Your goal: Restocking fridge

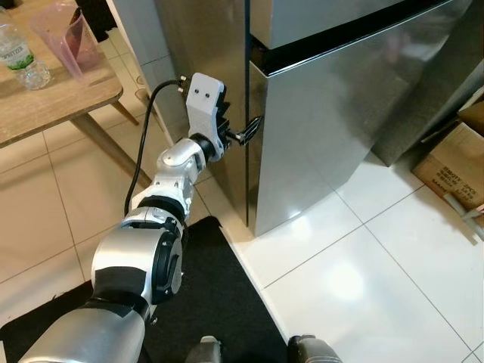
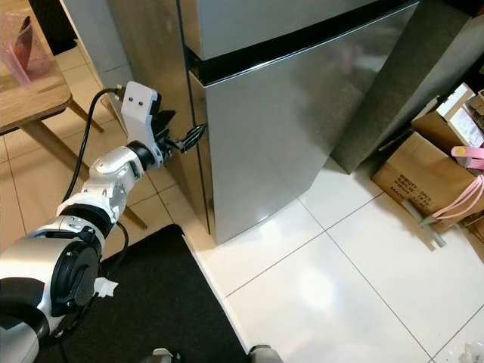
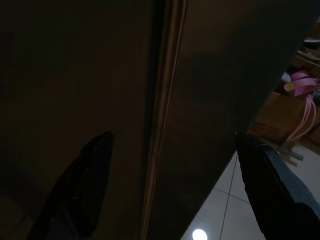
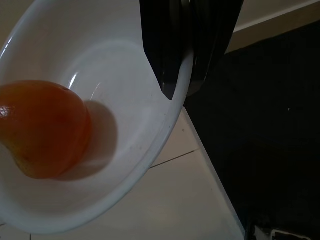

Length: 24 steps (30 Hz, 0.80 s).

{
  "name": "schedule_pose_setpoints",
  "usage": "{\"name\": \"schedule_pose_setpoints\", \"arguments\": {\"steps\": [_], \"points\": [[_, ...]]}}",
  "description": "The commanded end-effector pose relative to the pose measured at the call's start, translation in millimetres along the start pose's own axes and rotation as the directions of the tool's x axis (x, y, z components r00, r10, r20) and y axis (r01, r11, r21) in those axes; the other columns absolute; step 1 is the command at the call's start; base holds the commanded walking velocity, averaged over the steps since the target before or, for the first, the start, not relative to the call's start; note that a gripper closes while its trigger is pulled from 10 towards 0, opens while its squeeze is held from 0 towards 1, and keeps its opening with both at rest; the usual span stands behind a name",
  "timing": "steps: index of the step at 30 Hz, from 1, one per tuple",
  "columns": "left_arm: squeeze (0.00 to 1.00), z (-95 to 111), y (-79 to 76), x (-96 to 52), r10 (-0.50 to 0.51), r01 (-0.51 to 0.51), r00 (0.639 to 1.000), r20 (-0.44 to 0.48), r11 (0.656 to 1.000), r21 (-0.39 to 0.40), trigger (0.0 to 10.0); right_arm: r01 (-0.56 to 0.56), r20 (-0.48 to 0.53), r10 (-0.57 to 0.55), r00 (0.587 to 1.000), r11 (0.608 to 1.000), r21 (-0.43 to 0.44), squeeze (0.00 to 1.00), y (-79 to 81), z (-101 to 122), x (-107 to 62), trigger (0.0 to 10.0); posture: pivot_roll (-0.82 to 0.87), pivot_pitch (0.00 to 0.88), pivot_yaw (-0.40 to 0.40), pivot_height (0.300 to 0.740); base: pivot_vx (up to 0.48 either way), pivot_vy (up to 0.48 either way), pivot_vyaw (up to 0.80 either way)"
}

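Brushed steel fridge, glossy tile floor

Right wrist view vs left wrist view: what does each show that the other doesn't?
Right wrist view: the right gripper shut on the rim of a white bowl holding an orange-red fruit, with a black floor mat below. Left wrist view: the left gripper, fingers open, facing the steel fridge door's edge, plus a cardboard box. Both share the pale tiled floor.

Fridge and black mat on tiled floor
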State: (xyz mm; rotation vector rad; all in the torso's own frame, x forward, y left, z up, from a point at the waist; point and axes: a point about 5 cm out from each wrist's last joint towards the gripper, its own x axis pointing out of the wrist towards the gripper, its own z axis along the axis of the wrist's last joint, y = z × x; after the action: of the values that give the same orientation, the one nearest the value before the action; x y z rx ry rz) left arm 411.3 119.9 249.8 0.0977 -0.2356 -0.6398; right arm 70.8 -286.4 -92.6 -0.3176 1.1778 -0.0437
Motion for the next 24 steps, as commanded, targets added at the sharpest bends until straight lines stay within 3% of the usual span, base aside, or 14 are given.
{"name": "schedule_pose_setpoints", "arguments": {"steps": [1, 14, 18, 24], "points": [[0.00, 12, -10.4, 10.5, -0.060, 0.060, 0.997, 0.042, 0.998, 0.014, 10.0, 0.000, -0.050, 0.001, 0.999, 1.000, 0.014, 0.00, 3.6, -20, -5.0, 10.0, -0.22, 0.344, 0.003, 0.740, 0.000, 0.000, 0.00], [0.00, 19, -29.5, 17.0, -0.271, 0.270, 0.959, 0.079, 0.963, 0.021, 10.0, -0.005, -0.052, 0.007, 0.999, 1.000, 0.025, 0.00, 10.4, -23, -5.2, 10.0, -0.21, 0.346, 0.026, 0.740, 0.000, 0.000, 0.00], [0.00, 17, -29.4, 17.2, -0.249, 0.246, 0.967, 0.053, 0.967, 0.060, 10.0, -0.006, -0.043, 0.007, 0.999, 0.999, 0.031, 0.00, 12.6, -20, -4.4, 10.0, -0.21, 0.344, 0.031, 0.740, 0.000, 0.000, 0.00], [0.00, 19, -26.5, 17.1, -0.231, 0.229, 0.971, 0.064, 0.972, 0.043, 10.0, -0.008, -0.046, 0.009, 0.999, 0.999, 0.035, 0.00, 14.7, -21, -4.3, 10.0, -0.21, 0.333, 0.042, 0.740, 0.000, 0.000, 0.00]]}}
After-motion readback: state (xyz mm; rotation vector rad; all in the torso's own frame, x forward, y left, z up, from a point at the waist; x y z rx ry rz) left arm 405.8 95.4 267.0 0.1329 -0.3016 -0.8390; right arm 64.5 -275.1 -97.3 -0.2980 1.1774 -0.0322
